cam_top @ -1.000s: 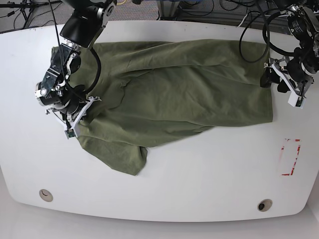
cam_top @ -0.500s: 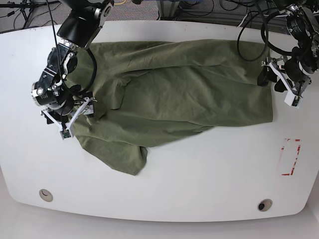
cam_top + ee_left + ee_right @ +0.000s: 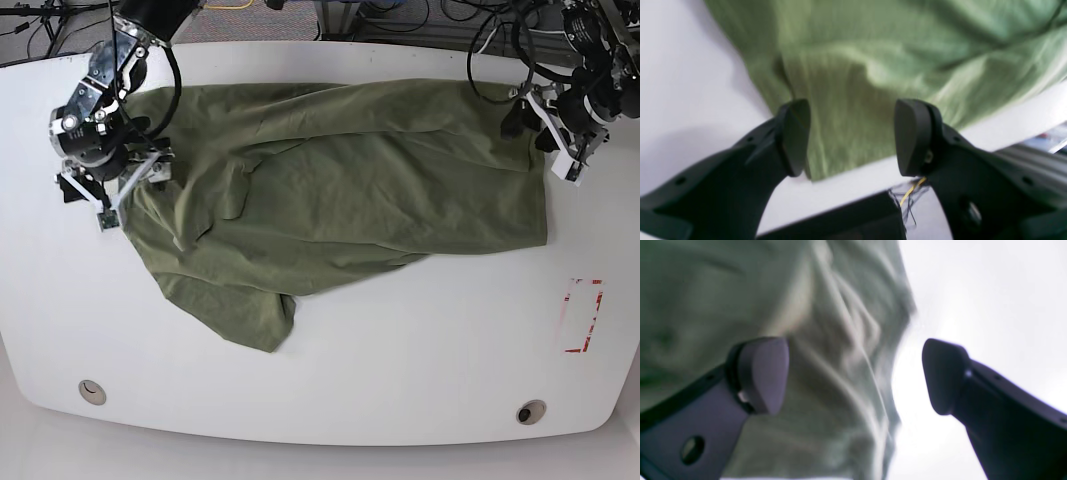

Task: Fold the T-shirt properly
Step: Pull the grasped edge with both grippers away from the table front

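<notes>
The olive-green T-shirt [image 3: 350, 190] lies spread and wrinkled across the white table [image 3: 420, 350], with one sleeve flap pointing toward the front [image 3: 250, 320]. My right gripper [image 3: 113, 182] hovers at the shirt's left edge. In its wrist view it [image 3: 853, 373] stands wide open over the cloth's border [image 3: 826, 340], holding nothing. At the shirt's back right corner is my left gripper [image 3: 530, 125]. Its wrist view shows it [image 3: 853, 136] open, with the shirt's corner [image 3: 846, 110] lying flat between the fingers and not pinched.
A red-outlined rectangle [image 3: 580, 315] is marked on the table at the right. Two round holes [image 3: 92, 391] [image 3: 531, 411] sit near the front edge. Cables [image 3: 400, 15] lie behind the table's back edge.
The right gripper has opened, let go of the shirt's left edge and moved toward the back left. The left arm has shifted toward the back, still open.
</notes>
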Motion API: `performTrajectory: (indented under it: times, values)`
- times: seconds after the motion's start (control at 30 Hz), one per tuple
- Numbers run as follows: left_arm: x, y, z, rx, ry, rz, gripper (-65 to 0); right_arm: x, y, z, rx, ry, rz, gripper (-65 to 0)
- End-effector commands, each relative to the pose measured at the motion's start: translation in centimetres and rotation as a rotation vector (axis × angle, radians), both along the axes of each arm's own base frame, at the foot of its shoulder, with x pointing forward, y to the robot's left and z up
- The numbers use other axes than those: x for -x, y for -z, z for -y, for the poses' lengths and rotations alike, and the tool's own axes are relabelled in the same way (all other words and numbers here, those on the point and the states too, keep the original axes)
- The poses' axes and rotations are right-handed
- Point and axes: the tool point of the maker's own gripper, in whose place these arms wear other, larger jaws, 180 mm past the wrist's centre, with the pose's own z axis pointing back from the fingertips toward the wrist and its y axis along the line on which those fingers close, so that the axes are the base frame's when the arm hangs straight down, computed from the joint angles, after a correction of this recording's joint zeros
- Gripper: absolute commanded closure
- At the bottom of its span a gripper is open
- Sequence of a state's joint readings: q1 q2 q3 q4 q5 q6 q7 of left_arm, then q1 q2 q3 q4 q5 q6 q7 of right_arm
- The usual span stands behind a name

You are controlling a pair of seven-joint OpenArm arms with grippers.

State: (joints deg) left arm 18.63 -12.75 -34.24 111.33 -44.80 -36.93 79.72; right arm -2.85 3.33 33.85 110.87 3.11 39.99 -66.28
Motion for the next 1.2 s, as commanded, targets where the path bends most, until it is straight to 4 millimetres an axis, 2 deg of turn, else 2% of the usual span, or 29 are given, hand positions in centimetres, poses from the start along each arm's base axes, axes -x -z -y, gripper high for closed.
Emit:
performTrajectory:
  times: [0.0,0.2,0.4,0.5,0.8,1.17]
  values:
    - [-0.1,-0.6,-0.1,0.000,0.004,0.027,-37.2,1.4,-0.4,2.0,0.026,0.055,0.006,-60.4]
    - [0.4,-0.2,-0.3,-0.005,-0.017,0.057,-37.2,4.8,0.7,4.5,0.033,0.147,-0.048,-60.4]
    - [0.5,1.1,0.0,-0.084,0.021,0.030,-37.2,6.4,1.8,4.7,0.026,0.159,-0.090,-60.4]
    - [0.2,1.5,0.8,-0.090,0.023,0.043,-37.2,6.8,2.3,4.6,0.015,0.161,-0.106,-59.5]
    - [-0.2,2.7,1.7,-0.150,0.025,0.058,-37.1,8.3,5.2,4.7,-0.055,0.208,-0.174,-44.9]
    - [1.2,5.3,0.8,-0.263,-0.016,-0.022,-37.1,9.4,7.5,4.3,-0.111,0.230,-0.232,-43.9]
